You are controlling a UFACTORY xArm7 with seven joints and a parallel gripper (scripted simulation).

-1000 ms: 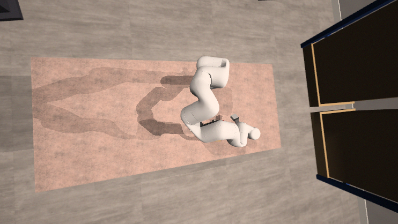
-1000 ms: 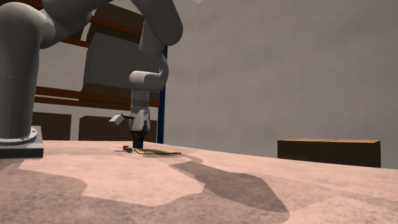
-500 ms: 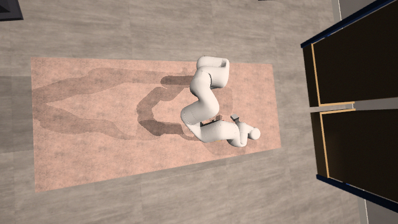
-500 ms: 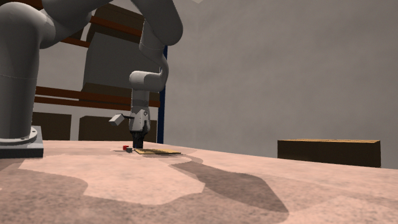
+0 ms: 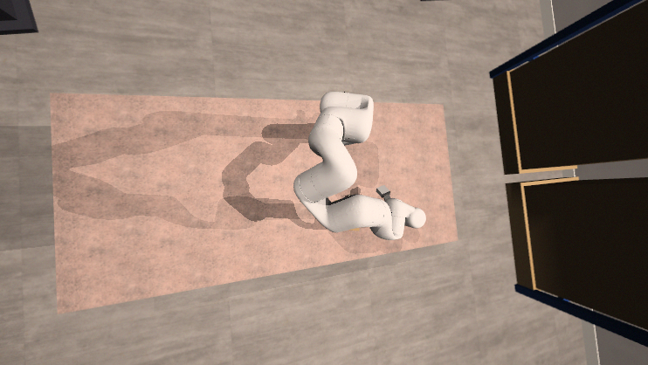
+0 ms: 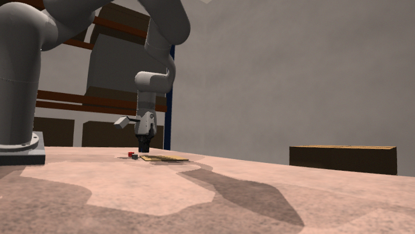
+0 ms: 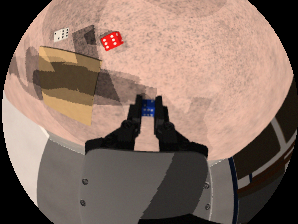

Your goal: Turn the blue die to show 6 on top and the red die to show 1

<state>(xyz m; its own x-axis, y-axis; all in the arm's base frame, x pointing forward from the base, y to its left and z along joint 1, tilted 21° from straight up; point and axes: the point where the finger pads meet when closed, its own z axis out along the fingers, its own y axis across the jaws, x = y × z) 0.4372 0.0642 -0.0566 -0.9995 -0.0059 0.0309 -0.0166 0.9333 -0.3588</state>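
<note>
Wrist view shows the gripper (image 7: 149,111) clamped on the blue die (image 7: 150,108), which sits between the fingertips, off the mat (image 7: 63,79). As a cube the die has no long axis; which face points up I cannot tell. From the mat, the gripper lies to the right and slightly below in this view. The red die (image 7: 111,40) and white die (image 7: 61,34) lie just beyond the mat's upper edge, also off it, well apart from the gripper.

A small blue die (image 7: 150,108) is clamped between two black fingers, off the tan mat (image 7: 63,79) that lies flat on the desk. A red die (image 7: 111,40) and white die (image 7: 61,34) sit just beyond the mat's far edge, apart.
</note>
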